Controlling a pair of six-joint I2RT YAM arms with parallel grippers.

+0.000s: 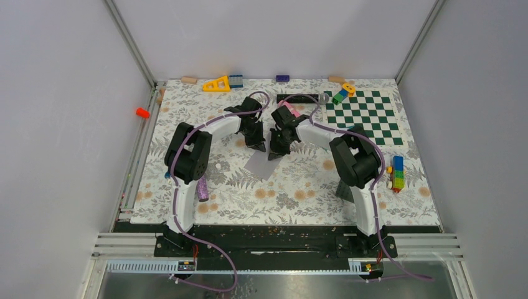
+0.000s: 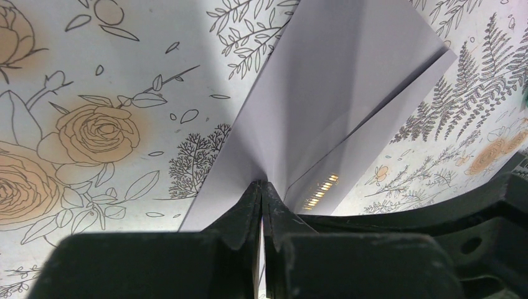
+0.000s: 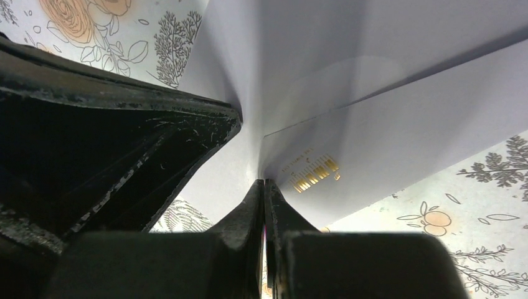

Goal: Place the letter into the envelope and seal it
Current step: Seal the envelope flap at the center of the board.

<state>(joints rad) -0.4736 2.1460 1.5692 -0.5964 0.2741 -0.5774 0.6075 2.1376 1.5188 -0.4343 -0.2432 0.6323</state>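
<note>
As both claws (image 2: pixel 261 184) (image 3: pixel 263 182) press on the envelope (image 2: pixel 348 75), its gold print (image 3: pixel 311 173) is illegible.

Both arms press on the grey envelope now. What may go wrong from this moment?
The left fingers and the right fingers both press on the envelope, close together; opposed pulls may tear or crease it. In the top view they nearly meet and may collide. No letter is visible, so sealing might come too early.
</note>
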